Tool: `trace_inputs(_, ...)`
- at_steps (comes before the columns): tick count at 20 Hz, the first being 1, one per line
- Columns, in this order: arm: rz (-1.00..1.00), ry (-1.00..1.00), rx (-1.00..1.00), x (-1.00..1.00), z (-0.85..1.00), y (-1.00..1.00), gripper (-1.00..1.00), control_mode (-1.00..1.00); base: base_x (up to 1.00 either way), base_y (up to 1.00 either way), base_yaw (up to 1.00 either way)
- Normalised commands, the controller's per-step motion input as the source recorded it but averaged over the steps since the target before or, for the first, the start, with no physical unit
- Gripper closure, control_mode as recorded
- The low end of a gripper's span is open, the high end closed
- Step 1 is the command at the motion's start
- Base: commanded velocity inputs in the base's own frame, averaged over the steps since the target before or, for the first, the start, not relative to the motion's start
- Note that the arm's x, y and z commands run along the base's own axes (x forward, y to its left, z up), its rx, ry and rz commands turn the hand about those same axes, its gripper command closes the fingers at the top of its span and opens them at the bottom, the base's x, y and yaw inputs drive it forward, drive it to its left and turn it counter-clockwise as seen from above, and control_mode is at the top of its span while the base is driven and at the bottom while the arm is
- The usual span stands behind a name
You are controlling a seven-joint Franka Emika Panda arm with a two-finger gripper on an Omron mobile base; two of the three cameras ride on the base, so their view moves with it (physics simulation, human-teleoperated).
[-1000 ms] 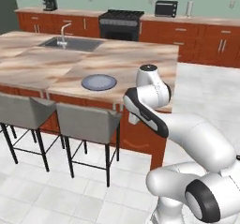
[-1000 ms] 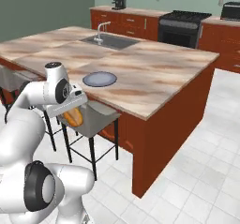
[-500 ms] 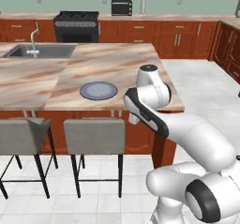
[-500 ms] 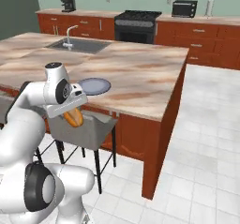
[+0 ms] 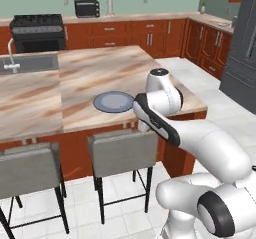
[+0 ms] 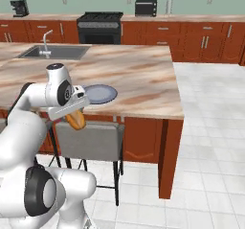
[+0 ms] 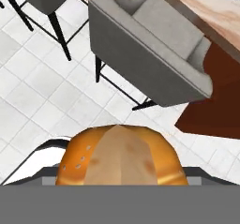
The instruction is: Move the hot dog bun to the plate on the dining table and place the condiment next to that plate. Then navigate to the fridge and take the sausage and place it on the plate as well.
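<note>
- While looking from the left base view: big dining table (image 5: 90,78) with a pinkish top full of brown streaks, red-brown wood under it.
- Round blue-grey plate (image 5: 114,102) lying flat on that top, near the front edge, bare.
- Two grey stools (image 5: 124,150) tucked in at the table's front, on a pale tiled floor.
- Sink with a tap (image 5: 10,53) set in the table's far left part.
- Black stove (image 5: 36,30) and a small toaster oven (image 5: 87,8) along the back wall, red-brown cupboards all around, green wall above.
- Tall grey fridge (image 5: 242,43) at the far right, door closed.
- White arm bent low in front of the table edge, hiding its own hand.

- From the right base view: same table and plate, seen from the other side.
- Gripper (image 6: 74,118) down below the table's edge, just over a stool back.
- Hot dog bun (image 6: 75,120) caught in the gripper, golden-orange, poking out under the hand, jaws spread wide around it.
- Black coffee maker (image 6: 19,7) on the back counter at the left.

- From the hand view: bun very close, fat and orange with a paler stripe down the middle.
- Grey stool seat right below, tiled floor all around, table edge up in the corner.
</note>
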Motion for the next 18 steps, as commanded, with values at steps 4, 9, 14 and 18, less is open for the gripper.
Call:
trace_inputs(4, 0.0, 0.0, 0.0, 0.0, 0.0, 0.0, 1.0, 1.0, 0.94, 0.47, -0.2)
trace_inputs(9, -0.02, 0.04, 0.0, 0.39, 0.0, 0.04, 1.0, -1.0, 0.6, 0.18, -0.05)
trace_inputs(14, -0.02, 0.11, 0.05, 1.0, -0.22, -0.01, 1.0, -1.0, 0.0, 0.0, 0.0)
trace_inputs(18, -0.01, 0.06, 0.02, 1.0, -0.55, 0.18, 1.0, -1.0, 0.0, 0.0, 0.0)
